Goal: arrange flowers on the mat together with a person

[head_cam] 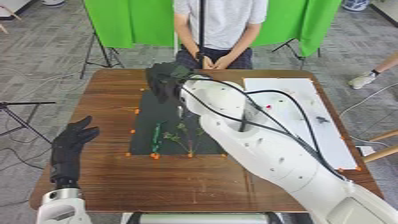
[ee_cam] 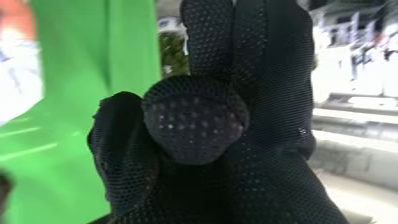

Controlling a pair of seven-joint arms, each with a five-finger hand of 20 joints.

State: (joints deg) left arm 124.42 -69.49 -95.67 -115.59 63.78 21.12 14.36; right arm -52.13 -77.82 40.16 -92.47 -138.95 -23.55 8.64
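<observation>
My right hand [head_cam: 165, 81] is over the far end of the black mat [head_cam: 207, 147], its arm crossing from the lower right. In the right wrist view the same hand [ee_cam: 266, 90] is nearly closed, the thumb lies across the front, and no flower is visible in it. On the mat's near part lie a dark green stem [head_cam: 156, 137] and, beside it, a branching light green sprig [head_cam: 188, 141]. My left hand [head_cam: 67, 142] is open above the table's left side. A red flower [head_cam: 268, 107] and a dark sprig [head_cam: 322, 120] rest on the white sheet [head_cam: 336, 146].
The brown table [head_cam: 102, 107] carries small orange pieces [head_cam: 155, 156] along the mat's edges. My right arm [head_cam: 266, 157] covers the mat's right side and part of the white sheet. A green backdrop [head_cam: 138, 25] hangs beyond the far edge.
</observation>
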